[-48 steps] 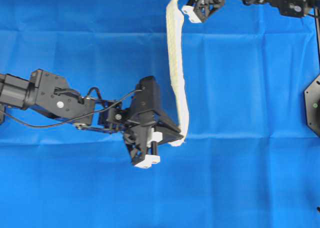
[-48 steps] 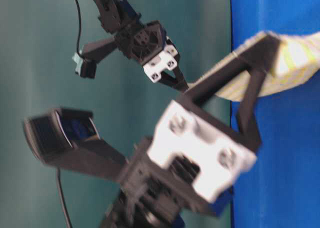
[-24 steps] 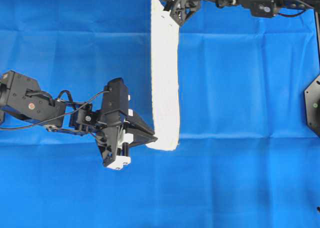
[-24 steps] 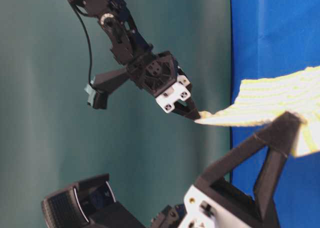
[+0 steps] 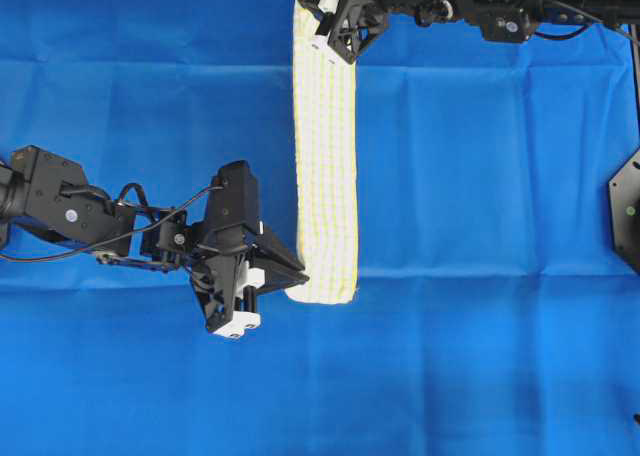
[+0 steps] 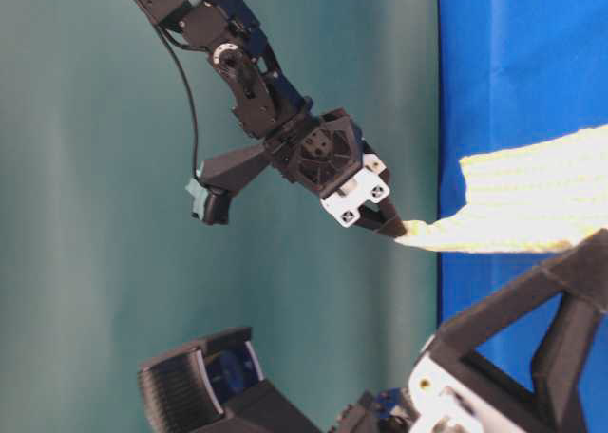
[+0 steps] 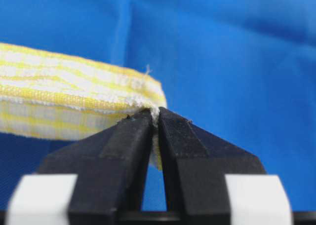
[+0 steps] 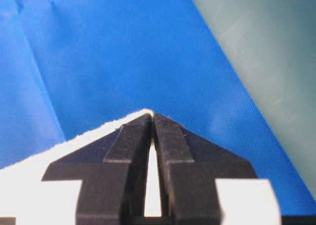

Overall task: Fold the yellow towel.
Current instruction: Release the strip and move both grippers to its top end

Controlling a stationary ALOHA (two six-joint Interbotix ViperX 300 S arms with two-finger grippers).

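Yellow towel [image 5: 325,156], seen from overhead, lies as a long strip across the blue bench [image 5: 480,176], and your right end effector [image 5: 322,24] pinches its far end. Left wrist view: your left end effector [image 7: 154,117] pinches the near corner, jaws nearly closed.

This looks like a robotics lab bench set up for recording. A creased blue cloth [image 5: 480,176] covers the whole work surface, and two black robot arms [image 5: 90,211] reach in over the cloth from opposite sides. A plain teal backdrop [image 6: 95,215] stands just beyond the cloth's edge. A black mounting plate [image 5: 625,211] sits at the cloth's right edge.
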